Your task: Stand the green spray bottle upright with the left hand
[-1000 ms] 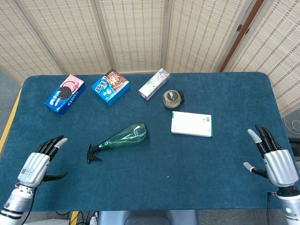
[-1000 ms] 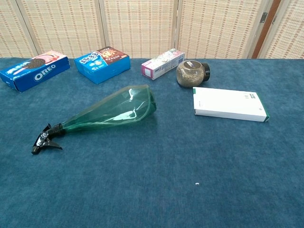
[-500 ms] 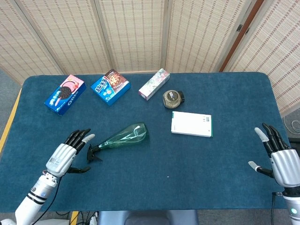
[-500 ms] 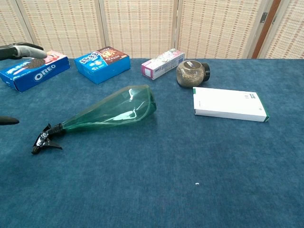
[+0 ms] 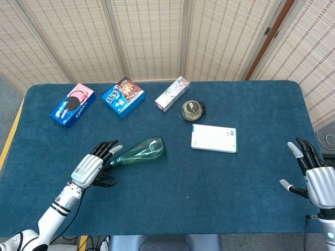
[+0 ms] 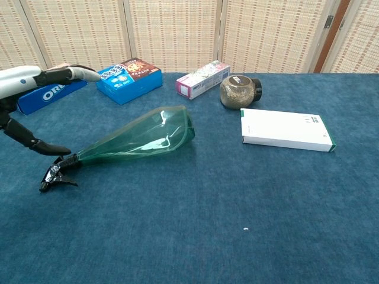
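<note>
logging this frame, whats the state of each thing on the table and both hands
green spray bottle: lying on its side, nozzle toward the left hand
left hand: open, over the nozzle end, no grip
right hand: open, holds nothing
jar: on its side, lid on
Oreo box: lying flat, closed

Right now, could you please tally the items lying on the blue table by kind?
Printed cardboard boxes: 4 (blue Oreo box, blue snack box, long floral box, flat white box)
Green plastic spray bottle, lying down: 1
Round glass jar on its side: 1
Total: 6
</note>
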`<state>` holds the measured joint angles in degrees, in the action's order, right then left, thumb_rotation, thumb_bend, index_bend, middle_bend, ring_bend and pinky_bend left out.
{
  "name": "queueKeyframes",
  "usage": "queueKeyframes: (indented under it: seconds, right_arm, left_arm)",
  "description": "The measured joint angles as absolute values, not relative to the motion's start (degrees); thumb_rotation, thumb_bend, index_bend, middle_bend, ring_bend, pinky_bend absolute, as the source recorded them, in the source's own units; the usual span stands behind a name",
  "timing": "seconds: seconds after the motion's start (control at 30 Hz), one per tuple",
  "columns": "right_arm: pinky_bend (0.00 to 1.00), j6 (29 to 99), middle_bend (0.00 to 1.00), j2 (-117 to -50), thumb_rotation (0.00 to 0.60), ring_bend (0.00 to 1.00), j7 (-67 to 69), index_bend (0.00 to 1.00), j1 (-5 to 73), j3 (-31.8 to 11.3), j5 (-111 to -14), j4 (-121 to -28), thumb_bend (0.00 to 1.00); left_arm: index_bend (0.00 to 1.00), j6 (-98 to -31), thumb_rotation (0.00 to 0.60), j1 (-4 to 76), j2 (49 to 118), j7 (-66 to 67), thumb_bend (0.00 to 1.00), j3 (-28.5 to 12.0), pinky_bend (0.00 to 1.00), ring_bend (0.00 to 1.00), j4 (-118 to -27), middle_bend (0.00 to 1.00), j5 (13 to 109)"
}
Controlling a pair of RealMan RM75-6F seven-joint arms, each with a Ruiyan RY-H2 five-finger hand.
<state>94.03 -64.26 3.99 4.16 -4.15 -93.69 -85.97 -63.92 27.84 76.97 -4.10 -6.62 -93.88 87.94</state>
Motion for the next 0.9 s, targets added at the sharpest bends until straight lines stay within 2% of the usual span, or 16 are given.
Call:
queueKeyframes:
  seconds: [0.4, 0.9]
  right_arm:
    - [0.42, 93.69, 0.0, -64.76, 0.6, 0.0, 4.58, 0.0, 4.19, -4.1, -93.44, -85.11, 0.0]
    - [0.42, 94.05, 0.0, -65.2, 0.6, 0.0, 6.03, 0.0, 3.71, -3.92, -93.19, -83.6, 0.0]
  left_arm:
    - [0.0, -57.53, 0.6, 33.51, 81.43, -1.27, 0.0, -9.0, 0.0, 0.0, -90.89, 0.0, 81.97]
    - [0.0, -53.96, 0.6, 37.38, 86.37, 2.64, 0.0, -8.7, 0.0, 0.0, -85.73, 0.0, 78.12]
